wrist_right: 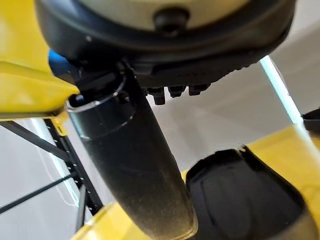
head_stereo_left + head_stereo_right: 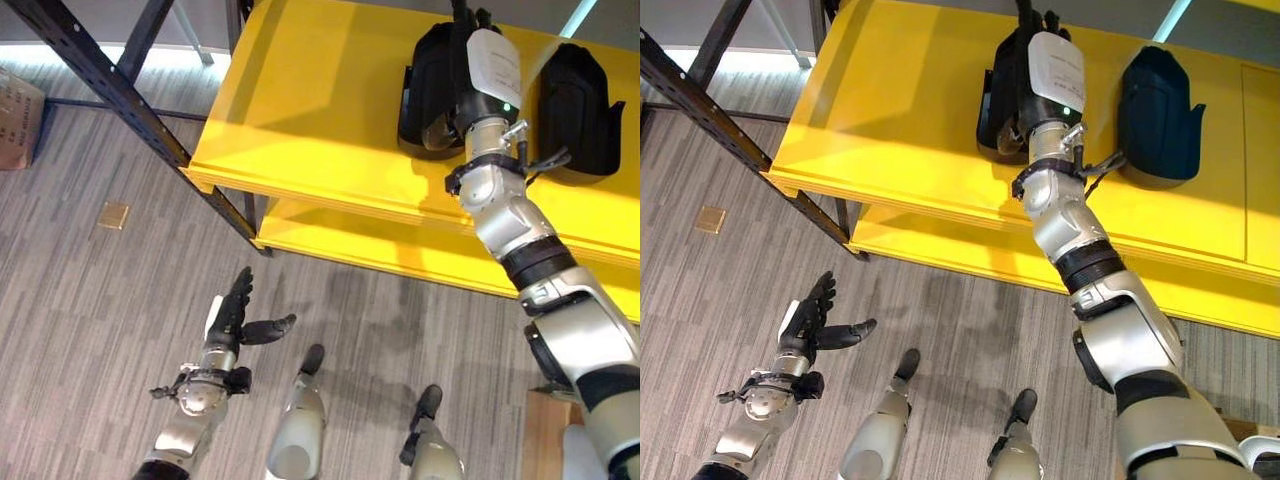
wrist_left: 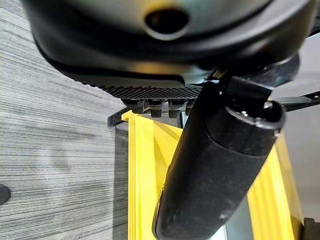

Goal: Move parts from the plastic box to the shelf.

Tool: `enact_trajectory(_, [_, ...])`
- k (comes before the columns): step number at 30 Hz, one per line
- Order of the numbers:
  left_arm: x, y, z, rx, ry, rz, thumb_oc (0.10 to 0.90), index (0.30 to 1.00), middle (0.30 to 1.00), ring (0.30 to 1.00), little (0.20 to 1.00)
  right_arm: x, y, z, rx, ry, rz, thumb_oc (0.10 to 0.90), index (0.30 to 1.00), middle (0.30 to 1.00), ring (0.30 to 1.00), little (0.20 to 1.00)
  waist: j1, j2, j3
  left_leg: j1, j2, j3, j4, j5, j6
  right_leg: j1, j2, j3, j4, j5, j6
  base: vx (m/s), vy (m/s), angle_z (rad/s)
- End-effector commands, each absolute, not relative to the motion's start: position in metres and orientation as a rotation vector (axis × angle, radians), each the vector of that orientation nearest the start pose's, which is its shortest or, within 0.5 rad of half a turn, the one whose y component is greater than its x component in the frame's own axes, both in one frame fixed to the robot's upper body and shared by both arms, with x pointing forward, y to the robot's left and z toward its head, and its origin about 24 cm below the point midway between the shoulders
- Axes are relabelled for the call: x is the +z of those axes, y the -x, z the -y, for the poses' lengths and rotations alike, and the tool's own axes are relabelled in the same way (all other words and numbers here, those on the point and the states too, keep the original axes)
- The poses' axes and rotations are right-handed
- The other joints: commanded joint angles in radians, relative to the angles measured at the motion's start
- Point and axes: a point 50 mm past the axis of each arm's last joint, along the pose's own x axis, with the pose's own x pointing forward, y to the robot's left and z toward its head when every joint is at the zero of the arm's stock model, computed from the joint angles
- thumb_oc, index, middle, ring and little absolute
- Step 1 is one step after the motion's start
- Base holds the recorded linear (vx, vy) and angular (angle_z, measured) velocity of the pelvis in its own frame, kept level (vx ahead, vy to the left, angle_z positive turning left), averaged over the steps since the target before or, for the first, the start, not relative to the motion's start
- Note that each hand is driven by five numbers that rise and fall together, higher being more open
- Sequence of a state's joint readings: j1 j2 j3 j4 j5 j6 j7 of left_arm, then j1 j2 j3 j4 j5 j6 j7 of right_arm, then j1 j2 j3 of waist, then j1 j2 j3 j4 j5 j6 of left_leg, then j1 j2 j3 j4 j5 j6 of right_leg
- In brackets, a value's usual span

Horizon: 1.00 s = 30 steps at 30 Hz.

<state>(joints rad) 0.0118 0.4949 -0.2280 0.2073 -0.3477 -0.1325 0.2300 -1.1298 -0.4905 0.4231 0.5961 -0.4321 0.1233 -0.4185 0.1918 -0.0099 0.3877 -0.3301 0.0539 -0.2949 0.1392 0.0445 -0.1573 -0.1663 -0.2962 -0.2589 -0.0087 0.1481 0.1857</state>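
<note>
Left eye view: the right hand (image 2: 478, 55) reaches over a middle board of the yellow shelf (image 2: 300, 120), right above one black part (image 2: 430, 90). Its fingers do not hold it. A second black part (image 2: 580, 95) lies to the right of that hand. The left hand (image 2: 235, 315) hangs low over the grey floor (image 2: 90, 320), fingers straight, holding nothing.

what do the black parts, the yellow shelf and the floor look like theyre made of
The black parts look like moulded plastic with a matte finish: smooth rounded shells, dull highlights.
The yellow shelf looks like painted or coated board, though metal is possible: flat, even colour with a soft sheen.
The floor looks like grey carpet tile or wood-grain vinyl: fine streaks, no gloss.
</note>
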Motion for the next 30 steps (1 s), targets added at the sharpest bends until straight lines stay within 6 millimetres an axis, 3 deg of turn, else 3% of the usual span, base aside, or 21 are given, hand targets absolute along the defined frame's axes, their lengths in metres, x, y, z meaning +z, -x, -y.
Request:
enact_trajectory(1, [0.040,-0.244,-0.241,0.153,-0.209,0.015,0.900,1.000,1.000,1.000,1.000,0.334,-0.367,0.138,-0.430,1.035,0.937,0.900,1.000,1.000,1.000,1.000,-0.002,-0.037,-0.064,0.023,0.005,0.103,-0.055,0.025,0.085,0.011,-0.039,-0.012,0.140,-0.064,0.008,0.00,0.000,0.00])
enact_trajectory(9, [0.036,-0.239,-0.243,0.190,-0.208,-0.008,0.900,1.000,1.000,1.000,1.000,0.318,-0.342,0.138,-0.382,0.889,1.018,0.900,1.000,1.000,1.000,1.000,-0.026,-0.052,-0.074,0.039,0.017,0.115,-0.058,0.019,0.086,0.014,-0.031,0.003,0.139,-0.067,0.007,0.00,-0.001,-0.01])
enact_trajectory(12, [0.030,-0.235,-0.241,0.193,-0.207,-0.031,0.900,1.000,1.000,1.000,1.000,0.287,-0.326,0.143,-0.304,0.738,0.999,0.900,1.000,1.000,1.000,1.000,-0.047,-0.066,-0.089,0.055,0.022,0.125,-0.060,0.012,0.085,0.027,-0.027,0.004,0.130,-0.067,0.010,0.02,0.001,-0.06])
enact_trajectory(13, [0.030,-0.235,-0.241,0.192,-0.208,-0.032,0.900,1.000,1.000,1.000,1.000,0.287,-0.326,0.143,-0.304,0.738,0.998,0.900,1.000,1.000,1.000,1.000,-0.046,-0.067,-0.089,0.055,0.023,0.125,-0.060,0.012,0.085,0.028,-0.027,0.004,0.130,-0.067,0.010,0.03,0.012,-0.14])
enact_trajectory(19, [0.019,-0.225,-0.243,0.220,-0.206,-0.078,0.900,1.000,1.000,1.000,1.000,0.222,-0.293,0.153,-0.122,0.588,0.879,0.900,1.000,1.000,1.000,1.000,-0.096,-0.079,-0.138,0.119,0.025,0.163,-0.063,-0.014,0.095,0.067,-0.025,0.018,0.113,-0.069,0.020,0.07,0.044,-0.15])
enact_trajectory(23, [0.014,-0.217,-0.248,0.242,-0.210,-0.097,0.900,1.000,1.000,1.000,1.000,0.198,-0.275,0.163,-0.062,0.570,0.810,0.900,1.000,1.000,1.000,1.000,-0.121,-0.083,-0.165,0.172,0.026,0.194,-0.080,-0.027,0.107,0.083,-0.024,0.038,0.113,-0.068,0.028,0.08,0.060,-0.28])
enact_trajectory(25, [0.012,-0.211,-0.253,0.254,-0.227,-0.110,0.900,1.000,1.000,1.000,1.000,0.184,-0.264,0.176,-0.074,0.660,0.764,0.900,1.000,1.000,1.000,1.000,-0.143,-0.084,-0.185,0.206,0.024,0.211,-0.091,-0.038,0.114,0.098,-0.025,0.047,0.117,-0.070,0.034,0.10,0.076,-0.37])
enact_trajectory(26, [0.011,-0.209,-0.257,0.274,-0.241,-0.110,0.900,1.000,1.000,1.000,1.000,0.168,-0.257,0.178,-0.064,0.659,0.703,0.900,1.000,1.000,1.000,1.000,-0.159,-0.085,-0.199,0.226,0.018,0.221,-0.088,-0.050,0.117,0.110,-0.030,0.051,0.123,-0.072,0.039,0.09,0.064,-0.37])
enact_trajectory(30, [0.009,-0.209,-0.254,0.271,-0.254,-0.112,0.900,1.000,1.000,1.000,1.000,0.149,-0.247,0.182,-0.045,0.711,0.630,0.900,1.000,1.000,1.000,1.000,-0.185,-0.083,-0.215,0.260,-0.002,0.247,-0.058,-0.090,0.130,0.131,-0.047,0.069,0.127,-0.063,0.051,0.08,0.105,-0.21])
